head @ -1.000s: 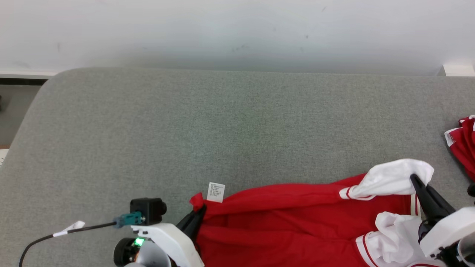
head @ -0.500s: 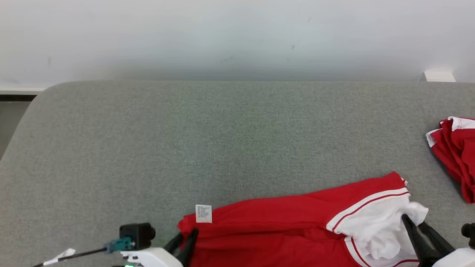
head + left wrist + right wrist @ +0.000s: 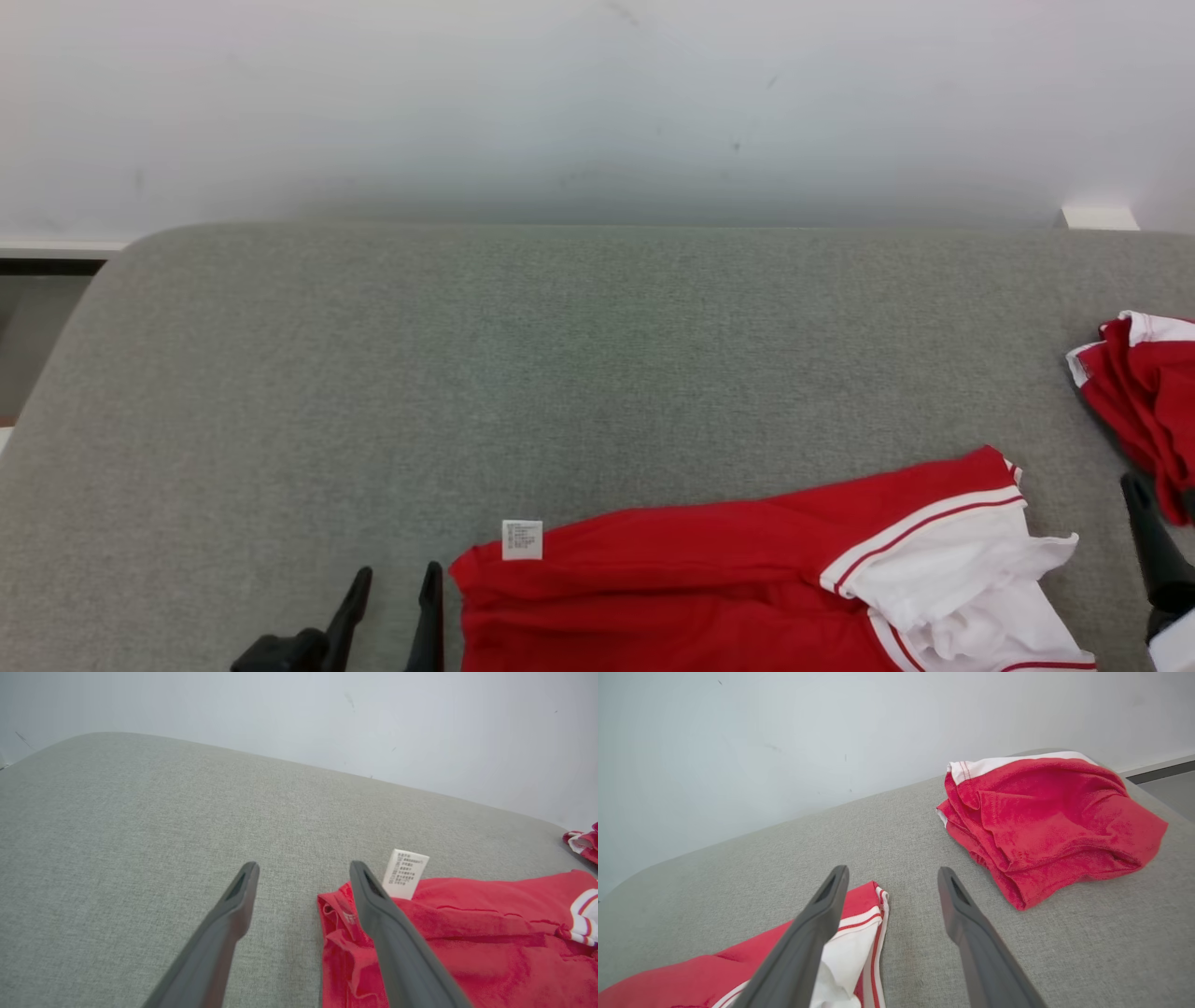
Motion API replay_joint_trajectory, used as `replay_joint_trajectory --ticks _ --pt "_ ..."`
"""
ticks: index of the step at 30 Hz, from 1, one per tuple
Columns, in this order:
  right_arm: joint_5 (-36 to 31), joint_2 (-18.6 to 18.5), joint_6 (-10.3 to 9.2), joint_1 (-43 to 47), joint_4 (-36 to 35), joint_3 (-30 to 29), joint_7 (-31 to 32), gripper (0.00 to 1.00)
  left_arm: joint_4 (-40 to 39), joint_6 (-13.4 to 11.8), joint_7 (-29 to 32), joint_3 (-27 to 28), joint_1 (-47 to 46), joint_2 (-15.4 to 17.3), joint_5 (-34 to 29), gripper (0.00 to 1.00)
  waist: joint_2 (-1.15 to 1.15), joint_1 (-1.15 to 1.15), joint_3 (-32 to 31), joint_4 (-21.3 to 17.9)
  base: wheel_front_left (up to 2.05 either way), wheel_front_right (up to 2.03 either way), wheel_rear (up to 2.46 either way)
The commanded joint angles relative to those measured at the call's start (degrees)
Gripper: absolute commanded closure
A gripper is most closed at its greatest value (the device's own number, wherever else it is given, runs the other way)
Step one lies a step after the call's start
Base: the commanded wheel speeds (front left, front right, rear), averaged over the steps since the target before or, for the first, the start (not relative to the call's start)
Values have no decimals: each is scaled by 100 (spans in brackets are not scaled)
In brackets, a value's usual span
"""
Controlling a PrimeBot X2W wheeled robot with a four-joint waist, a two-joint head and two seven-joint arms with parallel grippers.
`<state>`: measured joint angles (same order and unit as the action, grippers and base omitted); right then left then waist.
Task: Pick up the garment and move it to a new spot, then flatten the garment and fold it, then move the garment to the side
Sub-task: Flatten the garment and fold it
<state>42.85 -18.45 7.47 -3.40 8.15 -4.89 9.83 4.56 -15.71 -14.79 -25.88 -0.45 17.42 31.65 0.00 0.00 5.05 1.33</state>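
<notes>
Your left end effector (image 3: 399, 571) & right end effector (image 3: 893, 871) are both spread wide, garment (image 3: 709, 569) lying btwn them (on table (image 3: 560, 373)).

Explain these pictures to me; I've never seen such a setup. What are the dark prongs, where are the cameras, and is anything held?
This is a two-armed robot; the dark prongs are its grippers' fingers. The overview picture comes from a camera on its head, looking down at a grey padded surface against a white wall. The other two come from wrist cameras, each looking along that arm's own fingers. On the surface lies a red garment with a white, red-striped sleeve and a small white label. A second red garment, loosely bunched, sits to the robot's right. The left gripper is beside the label corner, the right gripper near the sleeve end; both are open and hold nothing.
</notes>
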Motion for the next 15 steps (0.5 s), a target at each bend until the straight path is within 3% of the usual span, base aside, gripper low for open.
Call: replay_joint_trajectory --ticks 1,9,15 --pt "-96 73 1 -83 32 -41 95 0 -32 -24 -39 62 100 -49 -94 0 0 0 -13 45 0 0 0" --pt "-1119 571 1 -389 732 106 1228 0 -62 242 -34 370 381 -467 -776 0 0 0 -44 240 0 0 0" --pt "-1162 592 1 -145 944 314 1778 0 -123 446 -36 667 552 -651 -1120 0 0 0 -27 350 0 0 0"
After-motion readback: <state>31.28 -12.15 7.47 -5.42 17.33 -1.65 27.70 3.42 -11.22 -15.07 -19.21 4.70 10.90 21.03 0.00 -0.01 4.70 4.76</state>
